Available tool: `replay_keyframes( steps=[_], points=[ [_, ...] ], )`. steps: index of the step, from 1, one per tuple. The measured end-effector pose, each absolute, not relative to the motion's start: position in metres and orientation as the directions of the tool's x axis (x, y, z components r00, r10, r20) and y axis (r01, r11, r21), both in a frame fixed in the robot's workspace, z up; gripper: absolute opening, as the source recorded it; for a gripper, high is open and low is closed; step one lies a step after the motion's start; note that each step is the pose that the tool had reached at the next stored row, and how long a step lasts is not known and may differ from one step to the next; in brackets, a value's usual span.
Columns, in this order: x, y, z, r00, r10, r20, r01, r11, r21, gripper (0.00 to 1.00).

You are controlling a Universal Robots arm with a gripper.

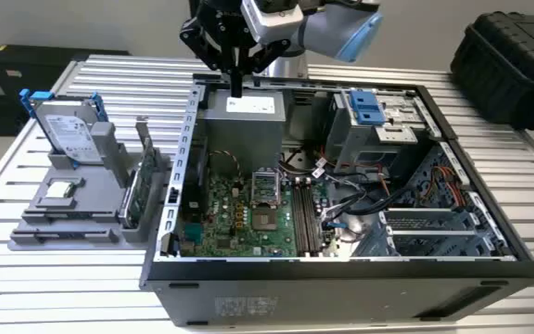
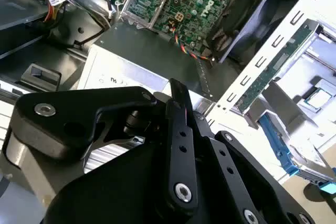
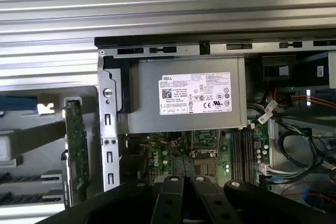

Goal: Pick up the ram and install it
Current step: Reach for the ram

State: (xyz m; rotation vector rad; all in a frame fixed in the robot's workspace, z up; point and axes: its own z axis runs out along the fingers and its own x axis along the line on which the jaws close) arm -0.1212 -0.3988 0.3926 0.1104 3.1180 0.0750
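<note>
The ram [image 1: 130, 196] stands on edge in the grey rack [image 1: 63, 223], at the exterior view's left of the open computer case [image 1: 341, 278]. In both wrist views a narrow green board [image 2: 273, 69] [image 3: 76, 148] stands on edge in that rack; I cannot tell whether it is the ram or the card beside it. My gripper [image 1: 236, 85] hangs above the grey power supply [image 1: 244, 115] at the back of the case, well apart from the rack. Its black fingers [image 3: 176, 192] are shut with nothing between them. Empty memory slots [image 1: 306, 217] [image 3: 241, 148] lie on the motherboard.
The rack also carries a hard drive in a blue frame [image 1: 63, 129], a small square chip [image 1: 58, 189] and a card with a metal bracket [image 1: 148, 163]. The case walls [image 1: 185, 139], drive cage [image 1: 378, 129] and cables [image 1: 360, 191] crowd the inside. A black hard case [image 1: 513, 62] sits at the back.
</note>
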Motion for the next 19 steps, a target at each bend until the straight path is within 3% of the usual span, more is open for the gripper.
replay_keyframes(
  steps=[19],
  points=[
    [-0.1309,-0.3988,0.3926,-0.997,0.071,-0.019,0.070,0.996,0.049,0.00]
  ],
)
